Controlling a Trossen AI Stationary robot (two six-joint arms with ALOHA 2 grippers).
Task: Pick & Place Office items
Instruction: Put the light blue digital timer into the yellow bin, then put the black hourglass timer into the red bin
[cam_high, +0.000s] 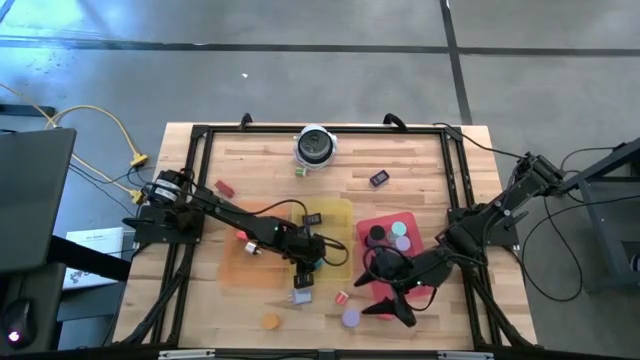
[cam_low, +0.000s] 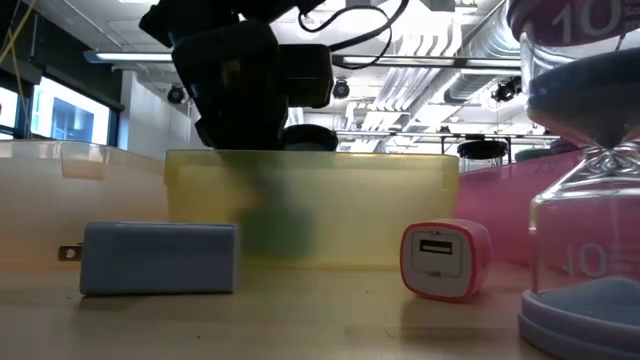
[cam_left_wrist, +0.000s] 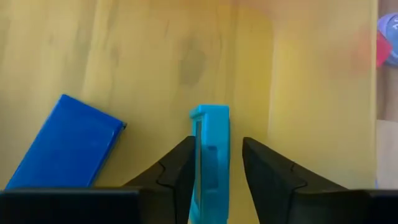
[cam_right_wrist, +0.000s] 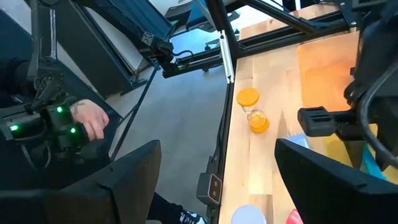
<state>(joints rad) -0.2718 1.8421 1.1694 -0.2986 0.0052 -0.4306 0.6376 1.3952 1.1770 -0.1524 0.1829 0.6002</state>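
While our left gripper (cam_left_wrist: 214, 171) hangs over the yellow tray (cam_high: 335, 215) at the centre of the high view, its fingers stand slightly apart on either side of an upright teal block (cam_left_wrist: 210, 155), gaps showing. A blue block (cam_left_wrist: 65, 143) lies at lower left in the wrist view. Our right gripper (cam_high: 392, 300), spread wide, waits at lower right beside the red tray (cam_high: 375, 222).

Left gripper (cam_left_wrist: 214, 180) low, fingers parted slightly; right gripper (cam_high: 398, 305) open (hovering).
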